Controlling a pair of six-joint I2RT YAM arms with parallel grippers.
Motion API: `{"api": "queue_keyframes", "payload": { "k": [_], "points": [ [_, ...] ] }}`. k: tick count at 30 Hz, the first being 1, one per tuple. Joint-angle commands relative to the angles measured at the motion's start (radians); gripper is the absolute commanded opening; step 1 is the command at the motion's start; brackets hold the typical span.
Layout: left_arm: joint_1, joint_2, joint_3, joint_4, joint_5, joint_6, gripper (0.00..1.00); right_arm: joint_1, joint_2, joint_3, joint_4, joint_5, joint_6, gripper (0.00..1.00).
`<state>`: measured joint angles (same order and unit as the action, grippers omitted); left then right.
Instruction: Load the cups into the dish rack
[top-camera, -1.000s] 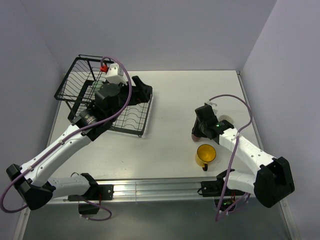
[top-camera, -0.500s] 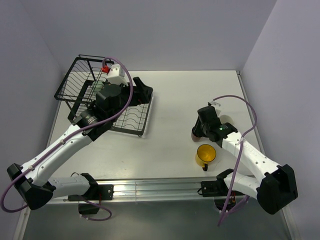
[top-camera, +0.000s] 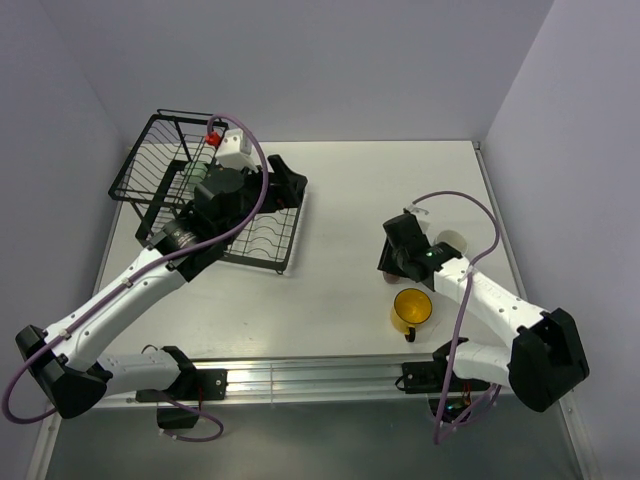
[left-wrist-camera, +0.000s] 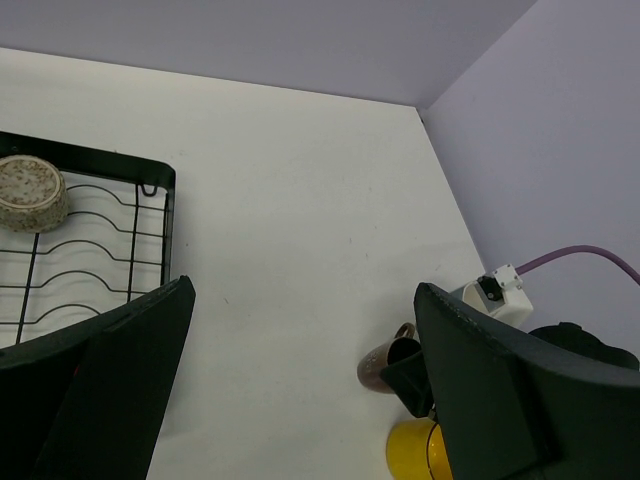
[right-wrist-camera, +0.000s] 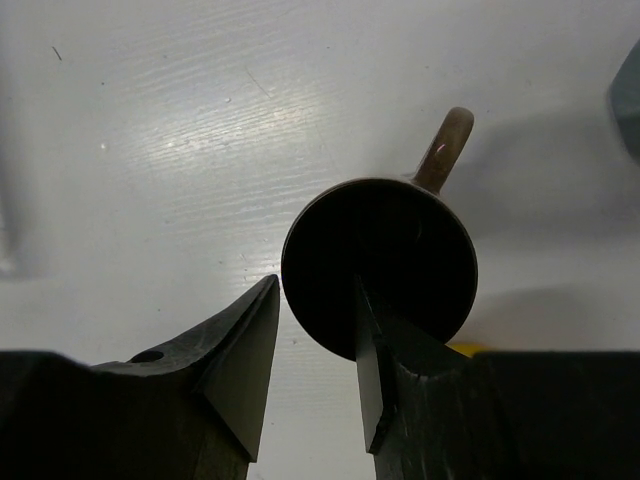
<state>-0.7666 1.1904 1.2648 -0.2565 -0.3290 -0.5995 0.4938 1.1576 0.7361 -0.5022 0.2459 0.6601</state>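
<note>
Bright, even, diffuse light fills the overhead view. The white table (top-camera: 360, 200) is well exposed, and the shadows under the arms are faint and soft-edged. The strip beyond the table's near edge falls into dim grey, and the walls carry a lavender cast. In the right wrist view a broad sheen of glare lies on the tabletop beside the dark brown mug (right-wrist-camera: 380, 265), bringing out fine streaks. The mug's inside reads as a near-black disc without detail, its handle carries a small glint, and a soft shadow spreads beside it. The right gripper (right-wrist-camera: 315, 320) is underexposed and slightly soft. In the left wrist view the left gripper (left-wrist-camera: 305, 330) shows as dark, featureless, blurred shapes, while the table beyond stays sharp.
</note>
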Motion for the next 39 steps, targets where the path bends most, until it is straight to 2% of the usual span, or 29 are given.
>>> {"api": "queue_keyframes", "payload": {
  "k": [1,11,15,16,17,25,29,34,37,39],
  "points": [
    [0.000,-0.006,-0.004,0.022,0.016,-0.010,0.99,0.008,0.019,0.002,0.050,0.021,0.006,0.43],
    [0.000,-0.012,-0.033,0.029,0.016,-0.017,0.99,0.008,0.086,0.000,0.083,0.018,-0.005,0.35],
    [0.000,-0.021,-0.047,0.031,0.010,-0.020,0.99,0.008,0.102,0.003,0.088,0.015,-0.008,0.17],
    [0.000,-0.022,-0.048,0.031,0.011,-0.020,0.99,0.008,0.100,0.005,0.088,0.016,-0.010,0.06],
    [0.000,-0.023,-0.051,0.031,0.015,-0.023,0.99,0.008,0.099,0.011,0.083,0.012,-0.010,0.01],
    [0.001,-0.025,-0.058,0.049,0.048,-0.023,0.99,0.008,0.039,0.143,0.056,-0.078,-0.036,0.00],
    [0.061,-0.035,-0.076,0.088,0.166,-0.051,0.99,0.006,-0.025,0.204,0.121,-0.230,-0.022,0.00],
    [0.202,-0.066,-0.165,0.232,0.480,-0.135,0.99,0.002,-0.139,0.220,0.264,-0.443,0.038,0.00],
    [0.259,-0.083,-0.222,0.313,0.586,-0.175,0.99,-0.001,-0.206,0.180,0.408,-0.526,0.088,0.00],
    [0.280,-0.078,-0.234,0.358,0.645,-0.194,0.99,-0.009,-0.260,0.113,0.572,-0.600,0.157,0.00]
  ]
}}
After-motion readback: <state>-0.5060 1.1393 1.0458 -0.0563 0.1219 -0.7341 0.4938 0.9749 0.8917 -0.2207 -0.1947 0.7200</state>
